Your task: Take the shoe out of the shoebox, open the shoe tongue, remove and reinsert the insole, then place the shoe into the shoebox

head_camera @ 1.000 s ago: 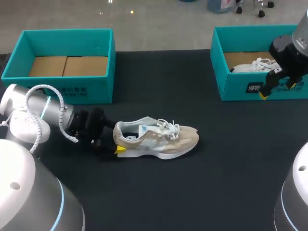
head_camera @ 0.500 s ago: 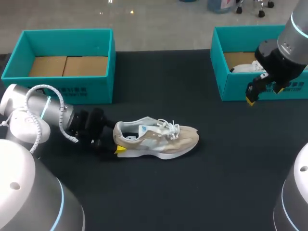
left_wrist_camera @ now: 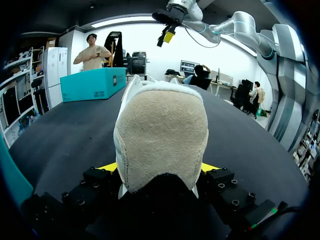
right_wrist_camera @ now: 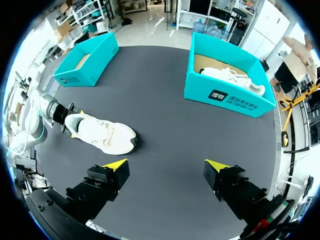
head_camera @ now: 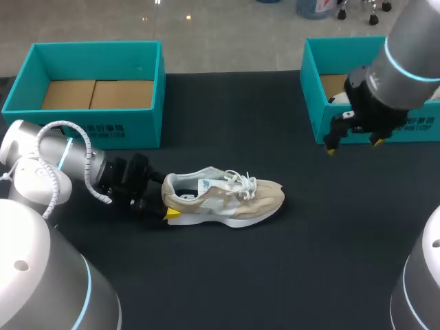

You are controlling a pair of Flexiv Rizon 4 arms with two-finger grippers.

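The beige shoe (head_camera: 227, 199) stands on the black table (head_camera: 275, 275), its heel clamped by the left gripper (left_wrist_camera: 160, 169). Farther off, the right gripper (head_camera: 352, 143) hangs with fingers spread before the right shoebox (head_camera: 315, 117), which seems to hold a white shoe (right_wrist_camera: 232, 79).

The tabletop (head_camera: 275, 275) carries two teal boxes, a left shoebox (head_camera: 96, 47) and a right shoebox (head_camera: 344, 39), either side of the beige shoe (head_camera: 227, 199); shoes number two, counting the white shoe (right_wrist_camera: 232, 80) right of it

This is looking like a robotics lab: a left arm (head_camera: 41, 172) and a right arm (head_camera: 405, 62) are hanging over a black bench (head_camera: 240, 275) that is carrying two teal shoeboxes (head_camera: 103, 130) (head_camera: 313, 89).
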